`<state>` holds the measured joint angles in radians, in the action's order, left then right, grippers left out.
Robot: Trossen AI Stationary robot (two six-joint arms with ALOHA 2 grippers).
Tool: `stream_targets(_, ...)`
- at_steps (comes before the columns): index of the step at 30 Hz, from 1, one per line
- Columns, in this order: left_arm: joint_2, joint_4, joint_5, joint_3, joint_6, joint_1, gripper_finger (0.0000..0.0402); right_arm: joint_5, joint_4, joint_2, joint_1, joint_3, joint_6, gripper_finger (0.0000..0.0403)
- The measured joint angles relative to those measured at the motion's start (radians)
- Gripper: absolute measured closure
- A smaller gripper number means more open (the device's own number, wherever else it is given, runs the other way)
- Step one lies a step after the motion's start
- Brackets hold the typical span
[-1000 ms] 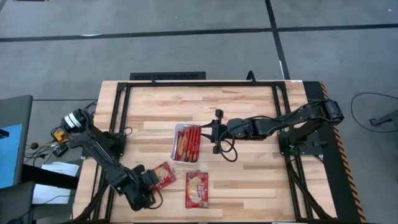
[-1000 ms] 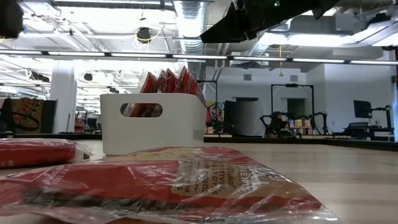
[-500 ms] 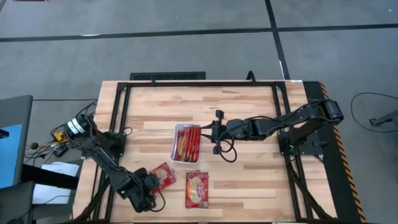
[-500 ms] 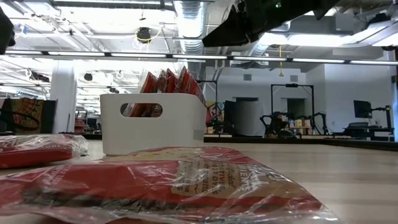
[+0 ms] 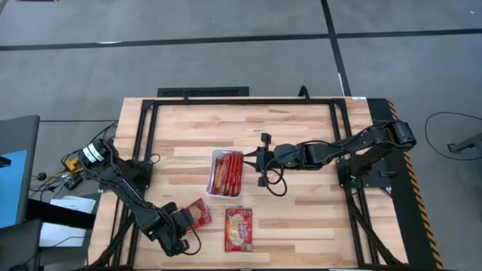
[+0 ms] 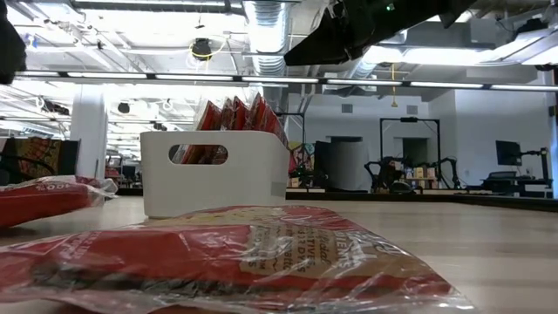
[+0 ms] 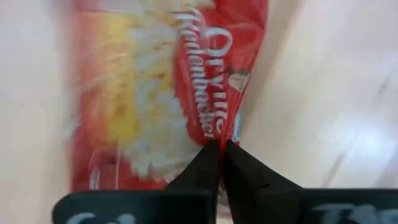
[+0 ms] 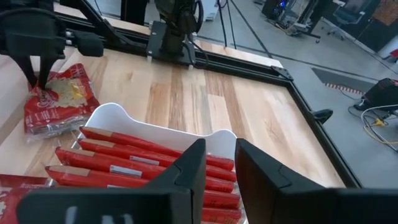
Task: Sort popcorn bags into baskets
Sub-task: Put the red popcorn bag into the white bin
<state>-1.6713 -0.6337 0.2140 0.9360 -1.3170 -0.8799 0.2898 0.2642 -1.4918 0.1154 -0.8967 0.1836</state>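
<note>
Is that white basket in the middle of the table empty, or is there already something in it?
Not empty. The white basket holds several red popcorn bags standing on edge side by side, poking above its rim.

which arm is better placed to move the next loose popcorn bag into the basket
Left. Its end effector is already pinched shut on a loose popcorn bag at the table's front. The right end effector hovers over the basket, holding nothing.

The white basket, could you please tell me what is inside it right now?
The white basket holds several red popcorn bags standing on edge, packed side by side. The right wrist view shows their top edges; their lower parts and the basket floor are covered, so an exact count is uncertain.
</note>
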Motion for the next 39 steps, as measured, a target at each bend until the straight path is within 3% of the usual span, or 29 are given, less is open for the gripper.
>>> stream_targets(10,0.245,-0.137,0.321,0.136,0.053,-0.01,0.0401,-0.301,0.103,0.0,0.01,0.0,0.025,0.0293)
stream_targets(18,0.355,-0.141,0.467,0.144,0.079,-0.009,0.0401,-0.334,0.146,-0.013,0.056,0.0,0.087,0.0288)
stream_targets(24,0.36,-0.138,0.409,0.132,0.117,-0.008,0.0401,-0.349,0.175,-0.113,0.071,0.0,0.076,0.0236)
stream_targets(31,0.36,-0.063,0.345,0.022,0.084,-0.008,0.0401,-0.328,0.227,-0.273,0.132,-0.05,0.152,0.0179)
stream_targets(35,0.36,0.093,0.288,-0.06,0.119,-0.01,0.0386,-0.224,0.166,-0.309,0.175,-0.099,0.225,0.0177)
stream_targets(39,0.359,0.361,0.284,-0.152,0.238,-0.011,0.0331,-0.034,0.08,-0.309,0.201,-0.15,0.259,0.0187)
